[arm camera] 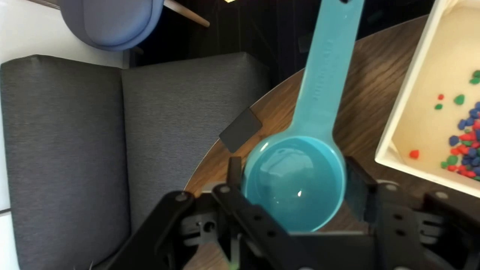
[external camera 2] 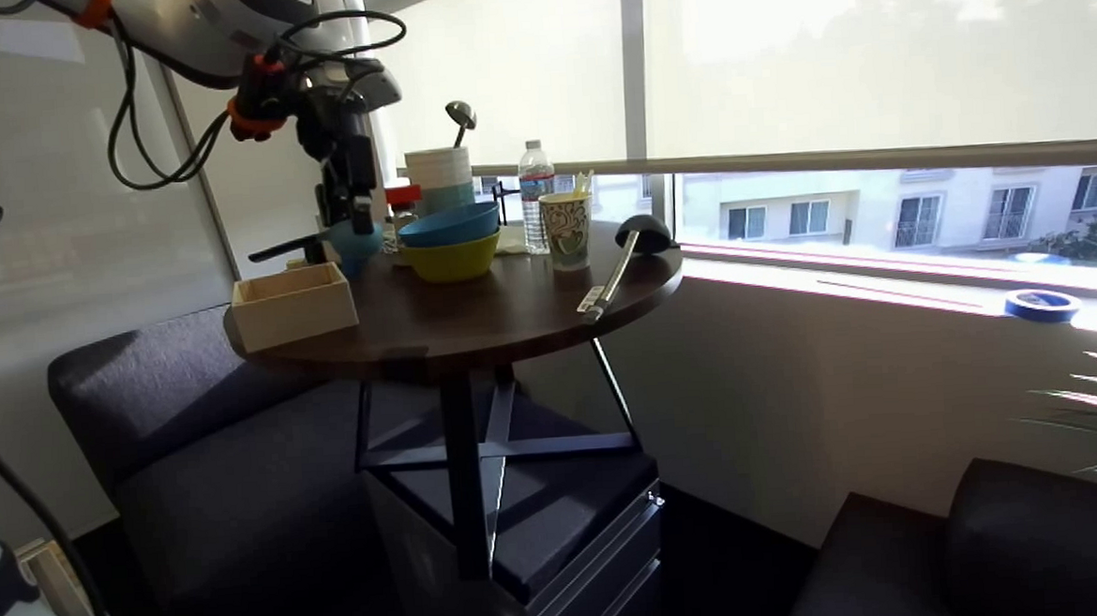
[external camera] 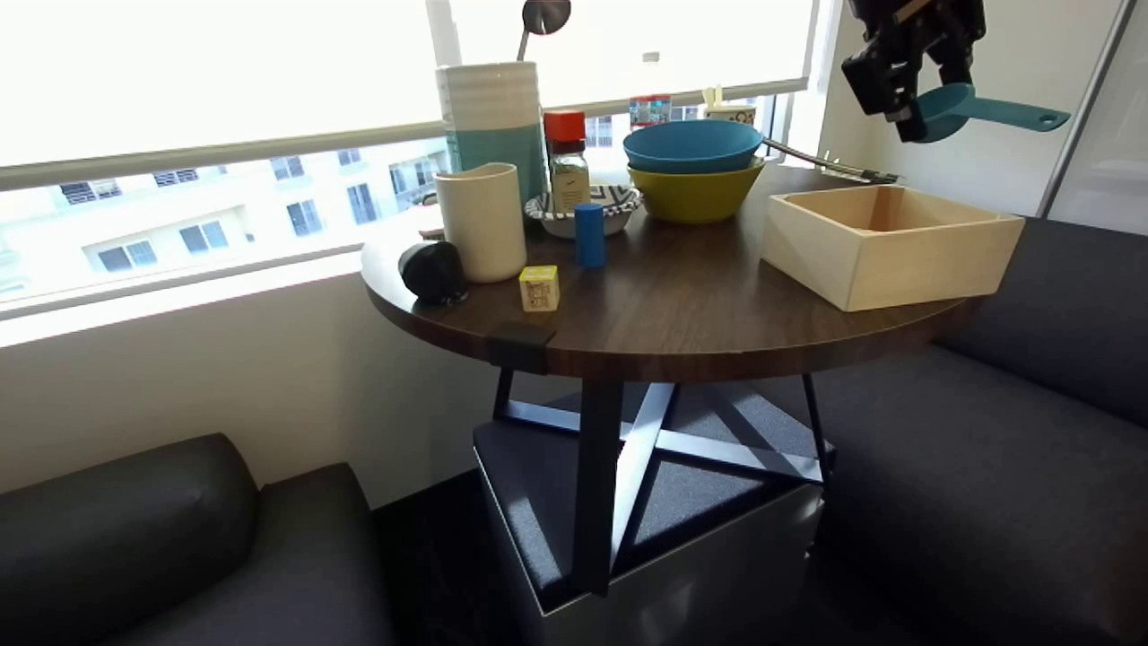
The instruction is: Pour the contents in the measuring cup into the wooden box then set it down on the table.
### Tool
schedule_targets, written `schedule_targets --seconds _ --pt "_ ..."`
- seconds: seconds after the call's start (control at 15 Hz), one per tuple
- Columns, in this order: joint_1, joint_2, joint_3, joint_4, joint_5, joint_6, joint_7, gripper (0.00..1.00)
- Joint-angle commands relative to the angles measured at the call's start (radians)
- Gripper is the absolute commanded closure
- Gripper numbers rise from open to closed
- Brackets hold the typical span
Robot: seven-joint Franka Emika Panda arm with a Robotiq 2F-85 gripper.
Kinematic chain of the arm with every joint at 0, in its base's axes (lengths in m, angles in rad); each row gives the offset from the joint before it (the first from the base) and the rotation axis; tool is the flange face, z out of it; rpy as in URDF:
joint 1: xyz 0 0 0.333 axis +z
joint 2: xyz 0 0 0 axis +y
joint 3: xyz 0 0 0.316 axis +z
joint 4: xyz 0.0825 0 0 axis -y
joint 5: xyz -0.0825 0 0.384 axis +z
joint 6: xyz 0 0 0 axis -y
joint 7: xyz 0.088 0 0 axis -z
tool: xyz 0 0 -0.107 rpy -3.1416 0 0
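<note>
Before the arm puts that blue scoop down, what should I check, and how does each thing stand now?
1. Measuring cup emptied: ok, no bits visible inside.
2. Colored bits in the wooden box: ok, a pile shows.
3. Gripper holding the cup: ok, clamped across its bowl.
4. Low enough to release: not ok, it hangs above the table.
5. Spot directly beneath: cannot tell, the cup hides it.

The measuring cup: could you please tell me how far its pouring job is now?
Pouring looks done: the measuring cup appears empty in the wrist view, and small coloured pieces lie in the wooden box. In hand: the gripper grasps the cup above the table. Left: setting it down there.
</note>
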Motion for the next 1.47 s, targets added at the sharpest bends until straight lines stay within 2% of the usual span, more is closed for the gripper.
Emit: schedule_targets --seconds 0.0,0.07,0.47,0.8,1.0,1.4 --pt "-0.011 -0.001 0.011 0.002 0.002 -0.001 -0.001 0.34" --pt "-0.011 -0.001 0.011 0.002 0.002 -0.001 -0.001 0.59" --pt "-0.055 -0.014 -0.07 -0.03 0.056 0.174 -0.179 0.59" --pt "-0.091 0.021 -0.138 -0.048 0.218 0.286 -0.344 0.59" --pt "-0.1 0.041 -0.151 -0.059 0.277 0.324 -0.405 0.59" --pt "-0.103 0.074 -0.151 -0.095 0.274 0.457 -0.527 0.59"
